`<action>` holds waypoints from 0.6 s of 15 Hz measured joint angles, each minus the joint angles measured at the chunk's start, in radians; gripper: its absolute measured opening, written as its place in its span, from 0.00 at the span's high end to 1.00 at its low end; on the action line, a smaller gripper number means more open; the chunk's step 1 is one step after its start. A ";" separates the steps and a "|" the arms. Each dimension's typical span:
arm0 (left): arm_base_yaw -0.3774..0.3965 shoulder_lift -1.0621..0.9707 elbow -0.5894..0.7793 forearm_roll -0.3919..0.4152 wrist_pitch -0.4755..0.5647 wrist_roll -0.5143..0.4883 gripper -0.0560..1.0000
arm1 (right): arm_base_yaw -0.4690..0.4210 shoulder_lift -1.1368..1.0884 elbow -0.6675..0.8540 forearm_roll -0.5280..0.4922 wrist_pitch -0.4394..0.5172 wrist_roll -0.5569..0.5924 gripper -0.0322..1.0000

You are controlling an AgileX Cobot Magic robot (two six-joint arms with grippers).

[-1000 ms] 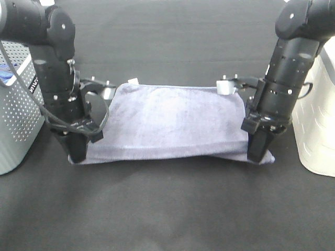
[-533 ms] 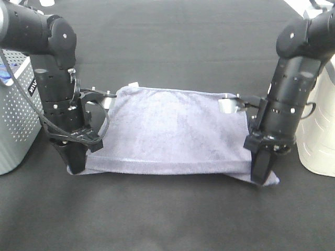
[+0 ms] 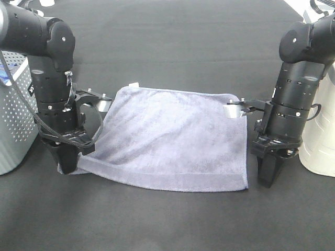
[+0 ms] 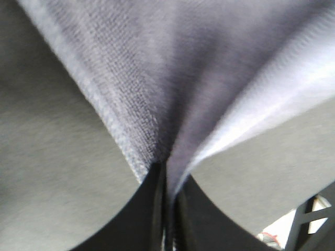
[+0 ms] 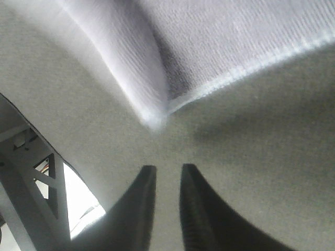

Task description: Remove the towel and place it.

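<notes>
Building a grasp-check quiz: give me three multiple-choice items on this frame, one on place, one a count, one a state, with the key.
1. In the high view, where does the grey perforated basket stand relative to the square grey-lavender terry towel? A left of it; B right of it; C on it.
2. How many hands clamp the towel? A none; B one; C two.
3. The right hand has its jaws: A shut on the towel; B shut on the basket; C slightly apart, empty.
Key: 1 A, it sits at the view's left edge. 2 B, only the left hand pinches a corner. 3 C, its wrist view shows a gap, with the towel's corner lying free ahead.
</notes>
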 joint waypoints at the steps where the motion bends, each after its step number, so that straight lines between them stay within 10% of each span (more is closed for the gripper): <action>1: 0.000 0.000 0.000 0.000 0.000 0.000 0.92 | 0.000 0.000 0.000 0.002 0.000 0.000 0.79; 9: 0.000 0.000 0.000 -0.004 0.002 -0.011 0.66 | 0.000 0.000 0.000 0.036 0.042 0.096 0.58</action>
